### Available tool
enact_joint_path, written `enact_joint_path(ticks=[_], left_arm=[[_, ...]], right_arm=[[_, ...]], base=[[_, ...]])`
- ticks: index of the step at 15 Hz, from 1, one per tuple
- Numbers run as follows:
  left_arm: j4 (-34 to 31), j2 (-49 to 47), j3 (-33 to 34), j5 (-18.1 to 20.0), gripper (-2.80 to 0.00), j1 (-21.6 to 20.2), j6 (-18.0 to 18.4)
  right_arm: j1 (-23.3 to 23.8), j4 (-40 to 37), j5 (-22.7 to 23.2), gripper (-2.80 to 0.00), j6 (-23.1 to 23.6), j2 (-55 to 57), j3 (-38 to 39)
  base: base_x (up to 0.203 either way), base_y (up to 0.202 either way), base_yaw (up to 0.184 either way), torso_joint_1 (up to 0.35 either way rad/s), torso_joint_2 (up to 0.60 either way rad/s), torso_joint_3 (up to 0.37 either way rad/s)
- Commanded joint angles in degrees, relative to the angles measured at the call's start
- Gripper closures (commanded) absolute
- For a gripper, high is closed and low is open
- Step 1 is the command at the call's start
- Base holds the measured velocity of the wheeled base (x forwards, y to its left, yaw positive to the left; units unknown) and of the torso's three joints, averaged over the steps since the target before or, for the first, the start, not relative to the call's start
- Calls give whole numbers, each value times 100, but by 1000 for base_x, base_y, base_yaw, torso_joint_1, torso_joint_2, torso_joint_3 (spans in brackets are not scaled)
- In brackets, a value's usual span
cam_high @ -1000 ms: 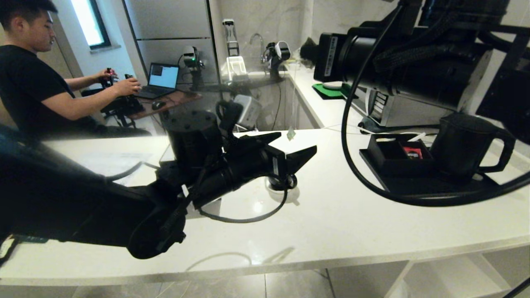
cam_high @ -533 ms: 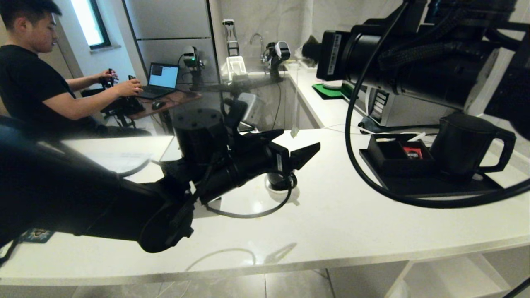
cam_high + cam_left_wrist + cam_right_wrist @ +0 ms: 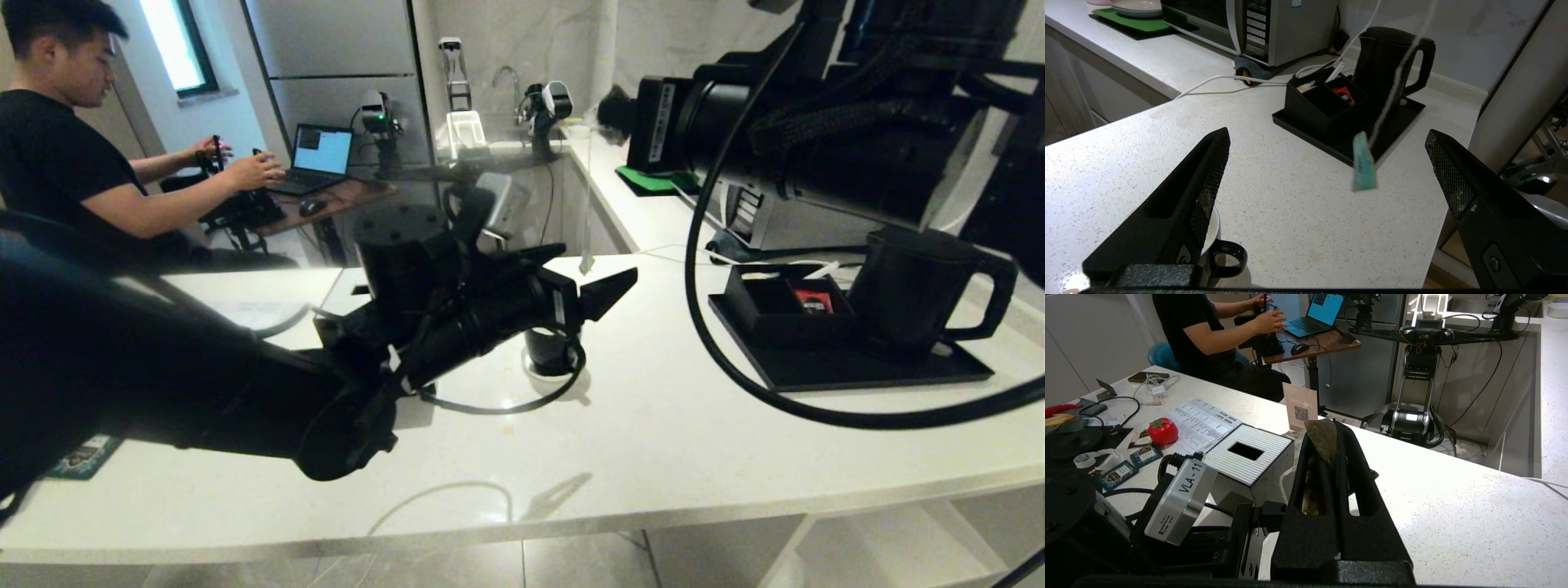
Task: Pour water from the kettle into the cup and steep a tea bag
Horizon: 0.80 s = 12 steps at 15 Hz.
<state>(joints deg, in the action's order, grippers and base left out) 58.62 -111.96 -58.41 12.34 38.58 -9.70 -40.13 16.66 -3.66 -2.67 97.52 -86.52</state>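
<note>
Tea bag [image 3: 1323, 443] in right tool [image 3: 1336, 435]

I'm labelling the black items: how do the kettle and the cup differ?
The kettle is tall and stands on the black tray; the cup is small and stands on a white saucer. The kettle's handle is a big loop, the cup's a small one. Both are black.

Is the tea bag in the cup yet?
Out. The right tool is shut on the tea bag, whose string and tag dangle above the counter; the cup sits below the open left tool.
</note>
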Motion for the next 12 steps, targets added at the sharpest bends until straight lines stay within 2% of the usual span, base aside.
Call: enact_joint_path(ticks=[1, 2, 3, 12], left_arm=[[53, -28, -13, 14, -280, 0, -5], [144, -43, -21, 14, -280, 0, -5], [251, -98, -31, 23, 0, 0, -11], [281, -116, -4, -12, 0, -18, 21]], right_arm=[[-3, 13, -3, 0, -5, -23, 30], [-3, 13, -3, 0, -5, -23, 30], [-3, 13, -3, 0, -5, -15, 31], [-3, 13, -3, 0, -5, -5, 47]], base=[[0, 0, 0, 0, 0, 0], [0, 0, 0, 0, 0, 0], [0, 0, 0, 0, 0, 0], [0, 0, 0, 0, 0, 0]])
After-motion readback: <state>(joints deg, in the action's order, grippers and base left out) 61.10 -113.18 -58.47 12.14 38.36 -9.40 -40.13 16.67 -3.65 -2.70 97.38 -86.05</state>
